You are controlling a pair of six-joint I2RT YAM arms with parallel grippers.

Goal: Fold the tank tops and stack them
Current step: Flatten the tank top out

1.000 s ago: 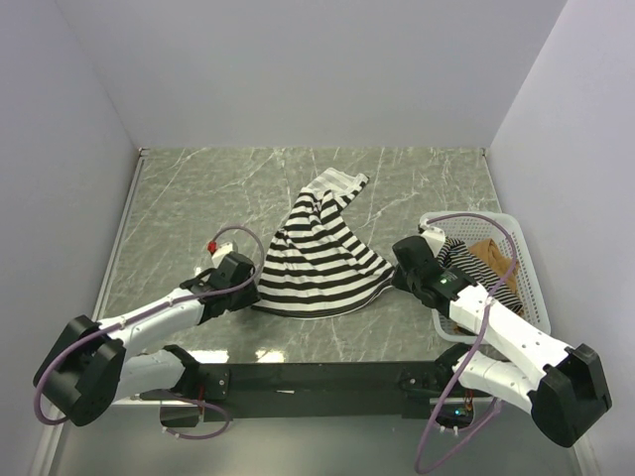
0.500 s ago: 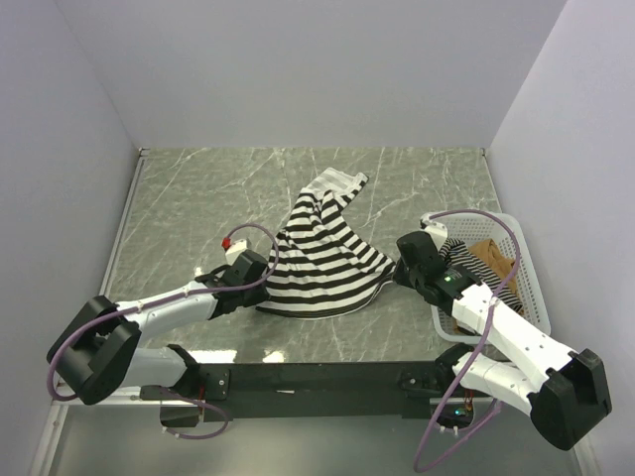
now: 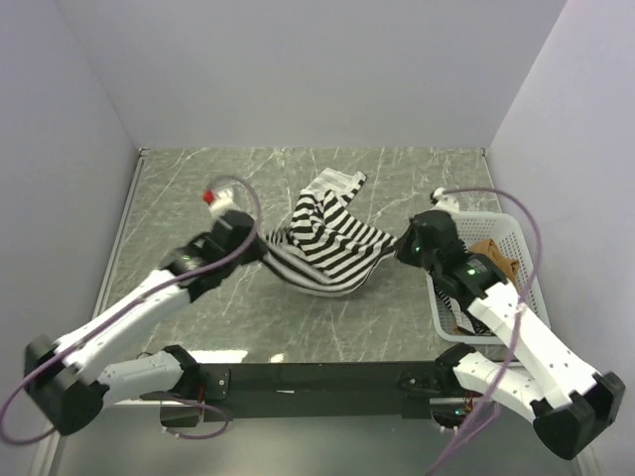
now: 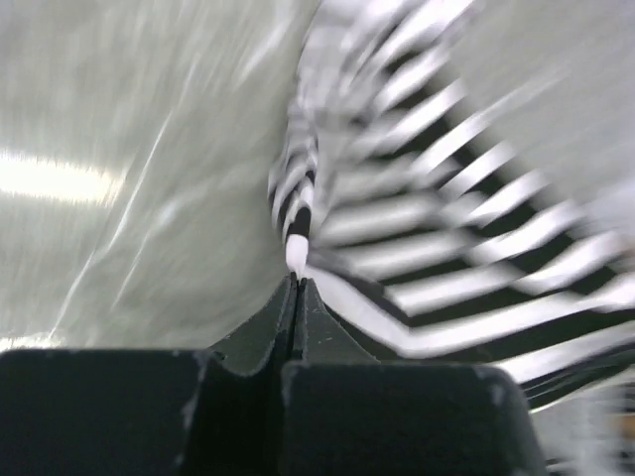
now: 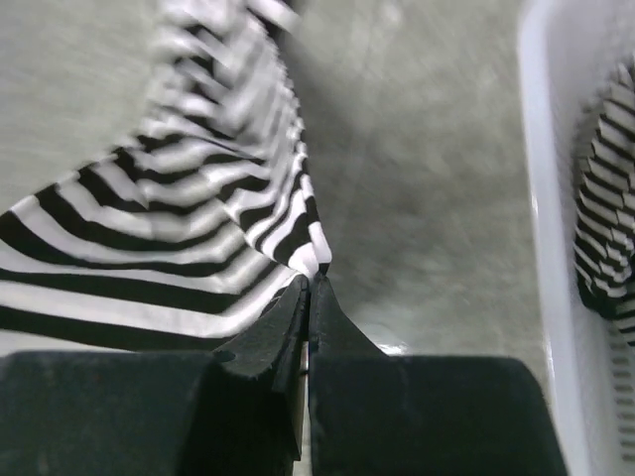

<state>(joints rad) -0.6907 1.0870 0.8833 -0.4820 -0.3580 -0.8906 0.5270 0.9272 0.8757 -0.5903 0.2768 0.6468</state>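
While inside basket (image 3: 534,278), two tops (image 3: 493,255)

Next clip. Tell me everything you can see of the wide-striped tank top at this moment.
The wide-striped tank top is soft, knit-looking fabric in broad black and white bands, with a white edge at its far end. It is unfolded and bunched, strung between the two tools: the left tool is shut on its left edge and the right tool is shut on its right edge. The middle sags between them, and the far end lies crumpled on the marbled table.
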